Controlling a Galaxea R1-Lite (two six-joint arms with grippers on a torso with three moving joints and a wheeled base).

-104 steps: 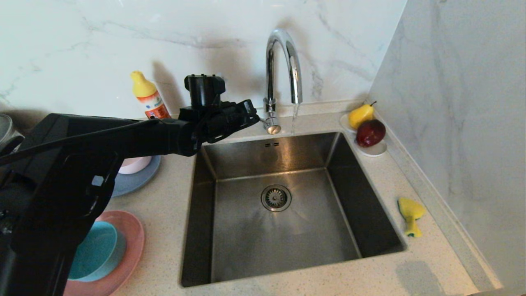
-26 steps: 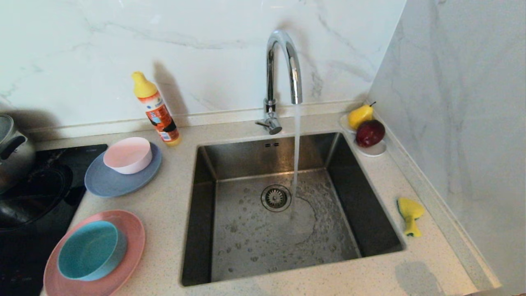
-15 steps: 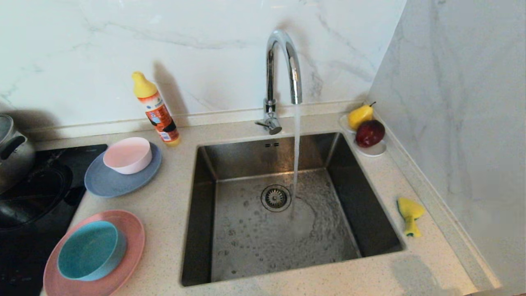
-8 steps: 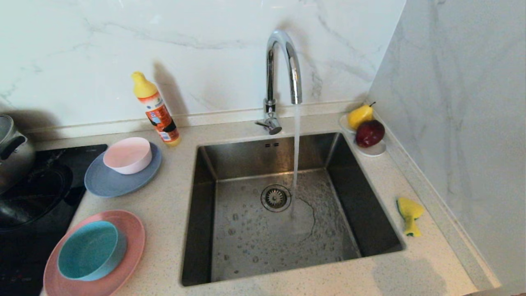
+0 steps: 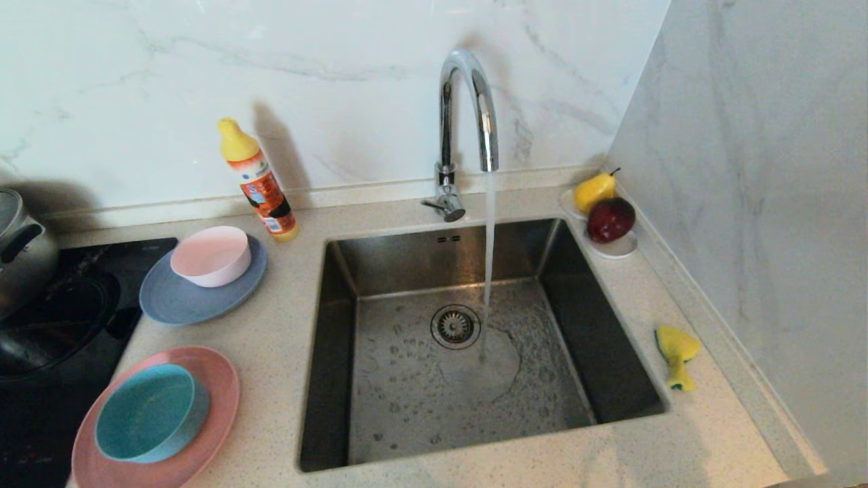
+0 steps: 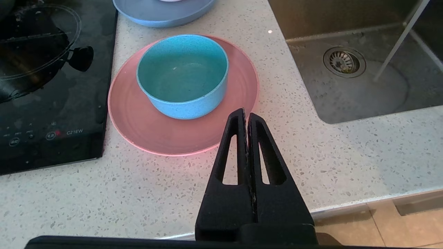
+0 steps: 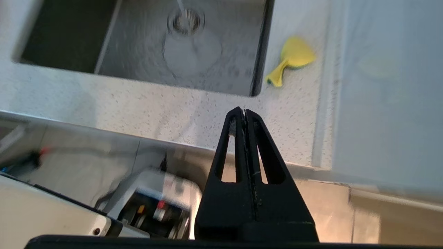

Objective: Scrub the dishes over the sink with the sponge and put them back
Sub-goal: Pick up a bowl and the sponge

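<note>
At the far left a steel pot (image 5: 17, 254) sits on a black cooktop (image 5: 61, 318). Next along the speckled bench (image 5: 285, 318), a pink plate (image 5: 217, 400) carries a teal bowl (image 5: 150, 412) near the front edge, and behind it a grey-blue plate (image 5: 183, 305) carries a pale pink bowl (image 5: 211, 255). An orange bottle (image 5: 261, 186) with a yellow cap stands just behind that pair, by the marble wall. The left hand (image 6: 246, 116) hangs over the bench's front edge just short of the pink plate, its fingers pressed together and holding nothing. The sink (image 5: 339, 352) fills the middle; water runs from the curved tap (image 5: 468, 108) and lands beside the round drain (image 5: 456, 326). To the right, at the back corner, a small white dish (image 5: 620, 249) bears a pear (image 5: 595, 190) and a dark red fruit (image 5: 612, 219). The yellow sponge (image 5: 676, 352) lies crumpled on the bench right of the sink, near the side wall. The right hand (image 7: 245, 111), also closed and empty, is above the bench's front edge, well apart from the sponge.
</note>
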